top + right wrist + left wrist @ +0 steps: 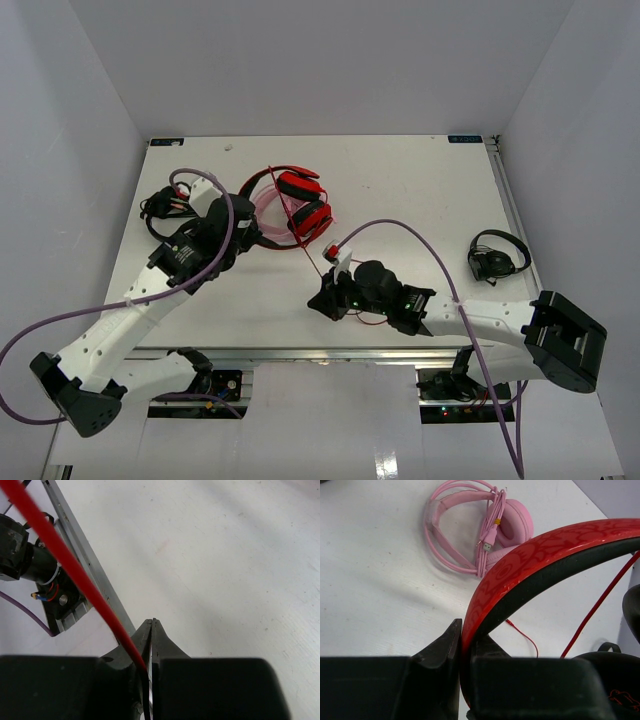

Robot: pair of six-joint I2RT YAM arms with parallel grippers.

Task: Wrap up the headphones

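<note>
Red over-ear headphones (pixel 545 545): you see a swirl-patterned red band, black lining.
Thin cable (pixel 65 560): plain red.
Pink plastic headphones (pixel 515 522): pink, with a yellow tie (pixel 497 521).
Table top (pixel 420 180): white.

Arms (pixel 120 335) white-shelled, black joints (pixel 375 285); purple cables (pixel 380 222); left tool (pixel 465 640), right tool (pixel 151 630) black.

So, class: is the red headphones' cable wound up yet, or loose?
Partly wound. The cable passes across the red headphones, then runs straight to the right fingers, shut on it; its tail is still loose.
</note>
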